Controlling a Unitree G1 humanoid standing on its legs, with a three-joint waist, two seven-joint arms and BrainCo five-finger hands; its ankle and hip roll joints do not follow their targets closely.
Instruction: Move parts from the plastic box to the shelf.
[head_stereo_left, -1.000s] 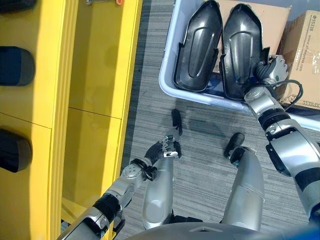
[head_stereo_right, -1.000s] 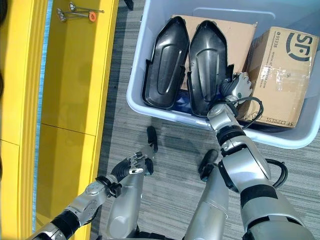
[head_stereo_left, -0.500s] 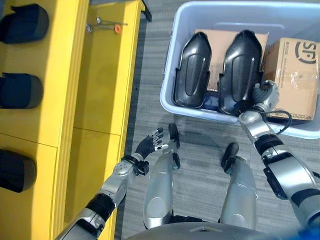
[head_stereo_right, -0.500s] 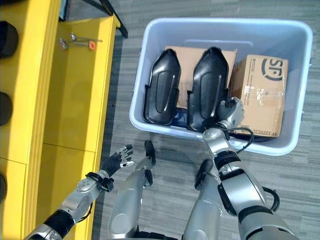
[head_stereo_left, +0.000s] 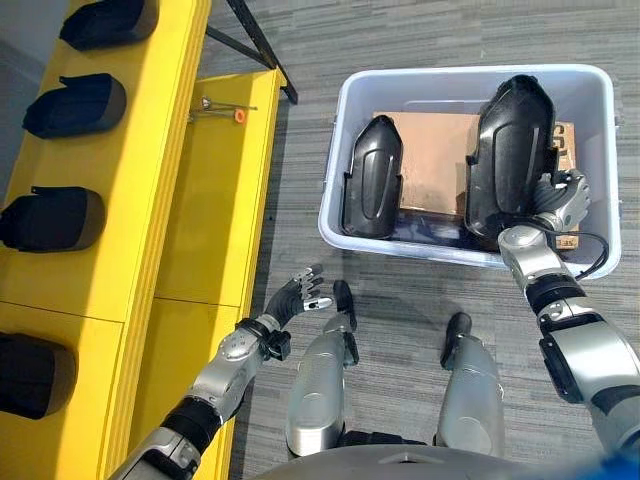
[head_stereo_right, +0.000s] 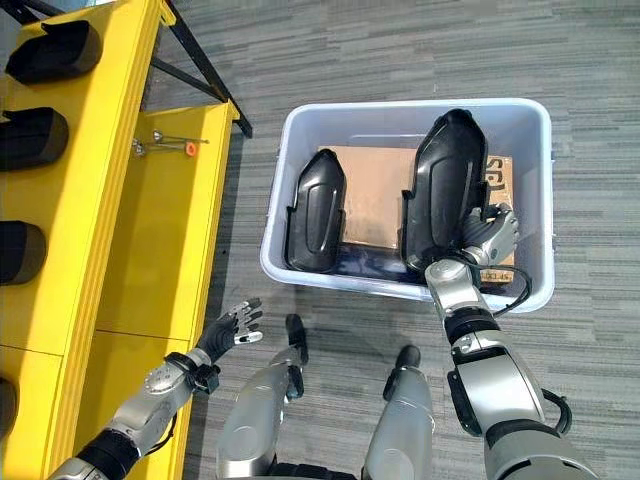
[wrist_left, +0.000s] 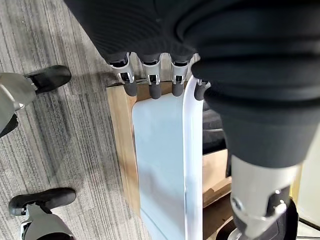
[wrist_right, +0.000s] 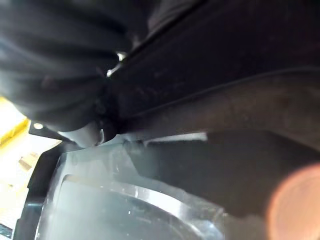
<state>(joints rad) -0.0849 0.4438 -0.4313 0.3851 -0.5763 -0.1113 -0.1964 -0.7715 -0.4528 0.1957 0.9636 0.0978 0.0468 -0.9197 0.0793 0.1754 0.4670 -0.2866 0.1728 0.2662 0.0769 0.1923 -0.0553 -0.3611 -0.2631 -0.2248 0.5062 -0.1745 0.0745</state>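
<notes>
**Right hand lifts a black part over the box**

The robot's right hand (head_stereo_right: 490, 238) is wrapped around the lower edge of a large black moulded part (head_stereo_right: 446, 185), with fingers curled on its right side. That part stands nearly upright over the right half of the pale plastic box (head_stereo_right: 300, 125), and its top reaches the box's far rim. The right wrist view is pressed so close to the dark surface that the grip cannot be read there; going by the head views, the hand appears to be closed on the part.

A second black part (head_stereo_right: 311, 223) leans against the left wall inside the box. Between the two parts lies a flat brown cardboard sheet (head_stereo_right: 374, 205), and a cardboard carton (head_stereo_left: 566, 150) sits behind the raised part at the right end.

The left hand (head_stereo_left: 297, 296) hangs low over the grey carpet, beside the yellow shelf (head_stereo_left: 155, 160), with its fingers spread and relaxed and nothing in them. Several black parts (head_stereo_left: 78, 104) sit in a row along the upper level of the shelf. A small metal tool with an orange tip (head_stereo_left: 219, 111) lies on the lower level.
</notes>
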